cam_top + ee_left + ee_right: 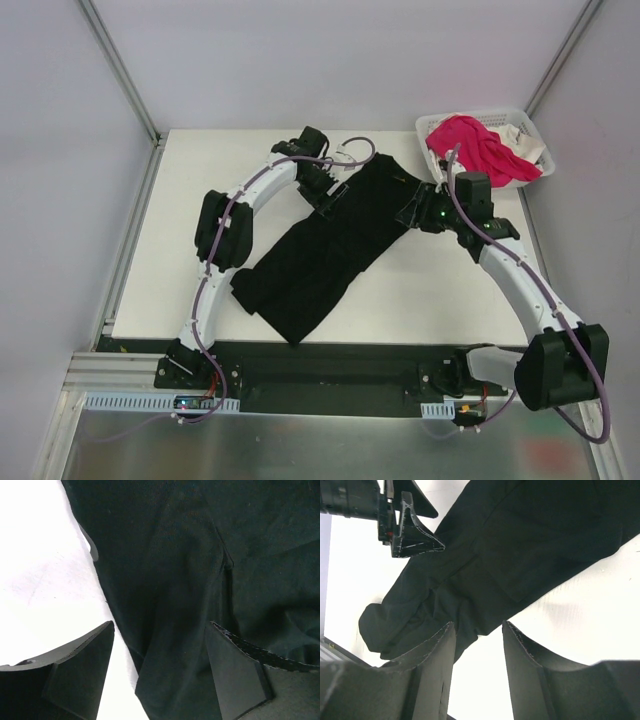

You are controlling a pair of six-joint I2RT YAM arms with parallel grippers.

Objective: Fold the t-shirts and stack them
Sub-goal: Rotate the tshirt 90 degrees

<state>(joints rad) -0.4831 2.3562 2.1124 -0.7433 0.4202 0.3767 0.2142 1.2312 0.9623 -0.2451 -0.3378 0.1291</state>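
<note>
between grey walls (60, 90), the white table (450, 290) is carrying the black shirt (330, 250) bunched diagonally mid-frame, its print hidden, with the left gripper (160, 625) gaping wide and the right gripper (478, 625) gaping narrower, both gripping nothing.

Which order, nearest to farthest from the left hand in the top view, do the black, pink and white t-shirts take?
1. Black t-shirt, on the table, right under the left hand.
2. Pink t-shirt, in the basket at the far right corner, left part.
3. White t-shirt, same basket, right part.
</note>
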